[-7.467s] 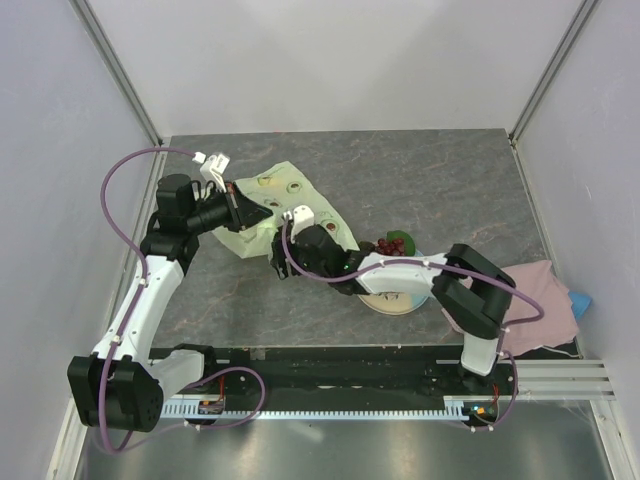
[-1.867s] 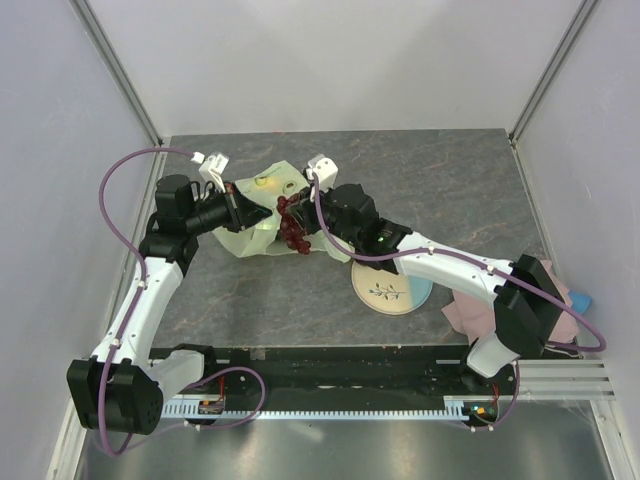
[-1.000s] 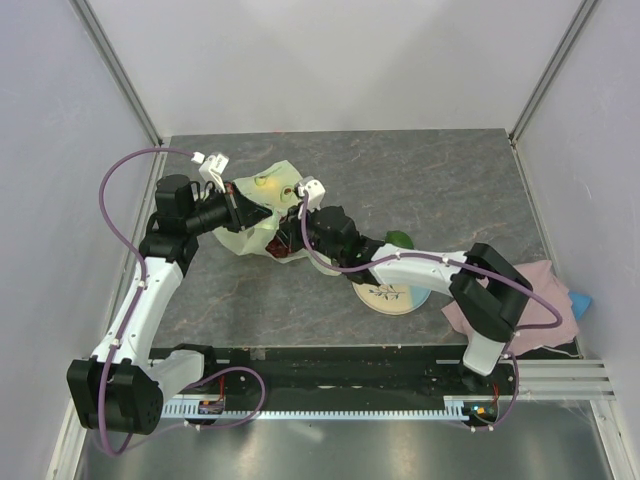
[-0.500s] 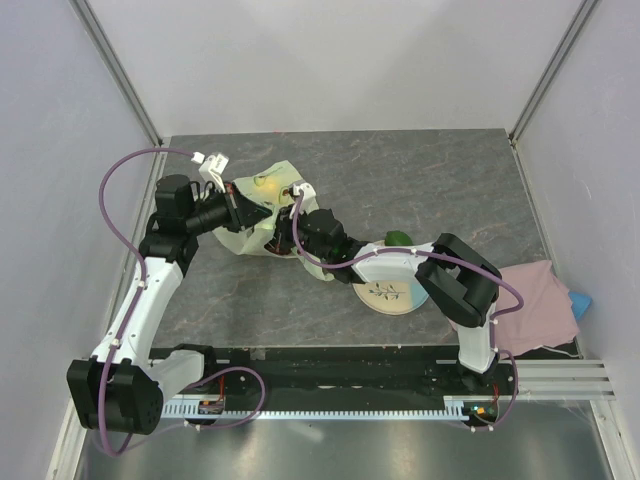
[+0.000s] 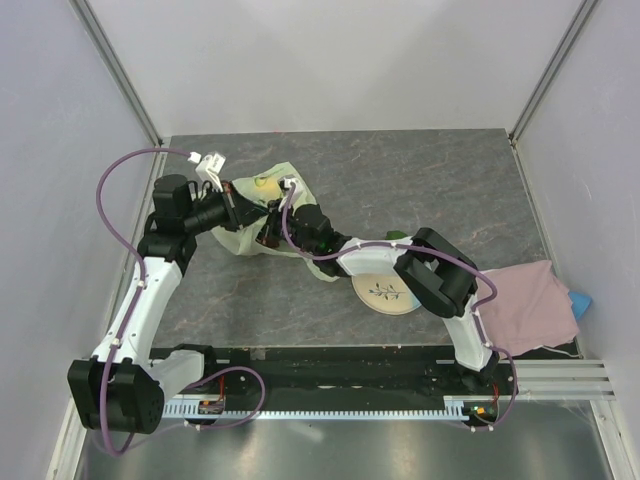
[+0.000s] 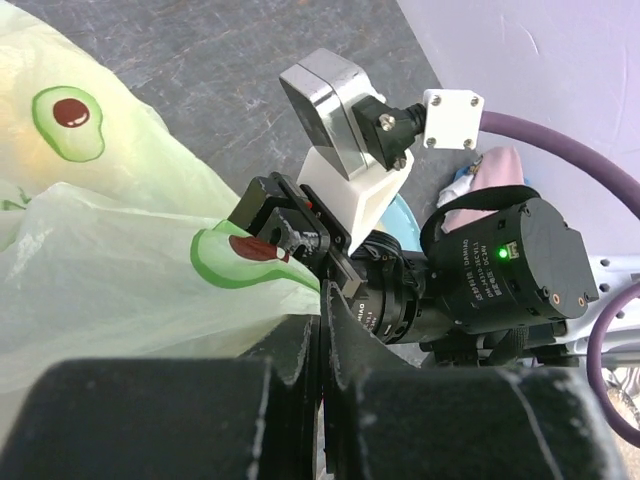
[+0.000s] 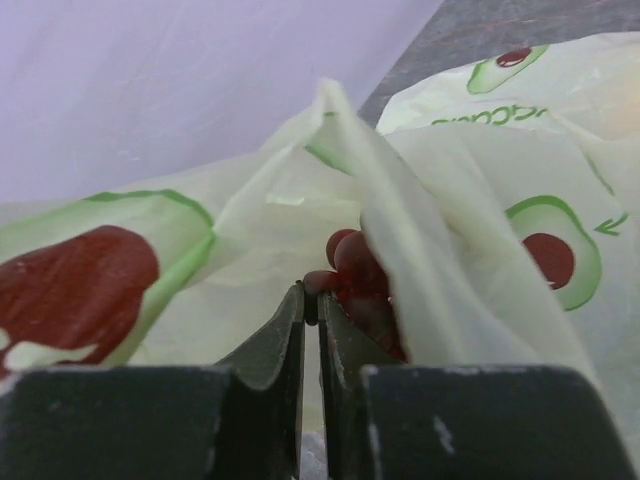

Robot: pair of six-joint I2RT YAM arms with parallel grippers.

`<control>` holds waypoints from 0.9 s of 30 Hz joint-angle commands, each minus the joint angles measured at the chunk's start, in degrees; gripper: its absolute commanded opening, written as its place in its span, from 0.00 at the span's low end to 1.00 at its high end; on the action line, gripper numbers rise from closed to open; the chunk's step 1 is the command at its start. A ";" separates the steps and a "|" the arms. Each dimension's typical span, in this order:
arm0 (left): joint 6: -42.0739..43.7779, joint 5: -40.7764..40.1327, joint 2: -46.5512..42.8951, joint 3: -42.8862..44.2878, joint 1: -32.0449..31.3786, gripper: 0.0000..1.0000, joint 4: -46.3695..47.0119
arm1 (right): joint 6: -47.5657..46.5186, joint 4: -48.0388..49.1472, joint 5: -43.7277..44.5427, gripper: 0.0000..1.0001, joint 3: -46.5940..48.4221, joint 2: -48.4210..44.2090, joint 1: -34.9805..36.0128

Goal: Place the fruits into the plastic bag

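Two arms meet at the plastic bag [image 5: 268, 183], which lies crumpled on the counter [image 5: 440, 180]; the left gripper [image 6: 320, 330] has its jaws clenched on a fold of the pale green film at the bag's mouth, holding that edge up, apparently so that the opening gapes toward the other arm; the right gripper [image 7: 311, 295] is inside that mouth with film draped on both sides of it; its jaws are pressed almost together and the grape bunch [image 7: 352, 268] sits at their tips, inside the bag, so they seem to pinch it by a stem or an end berry, though a flap of film partly hides the contact; reaching this deep probably lets the bunch drop well inside rather than roll back out. One green avocado [image 5: 397, 236] lies outside, to the right of the bag, beside the right arm and just beyond the plate [image 5: 378, 308]; it has yet to go in; a pink cloth [image 5: 525, 300] lies farther right again. Printed on the bag are halved avocados with brown stones; green lettering runs beside one of them in the right wrist view, too warped by creases to read; no brand can be made out.
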 commanded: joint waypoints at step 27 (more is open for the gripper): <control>0.38 -0.16 -1.16 1.89 1.37 0.02 0.24 | -10.93 -10.59 -12.67 0.73 -24.83 -30.06 -0.12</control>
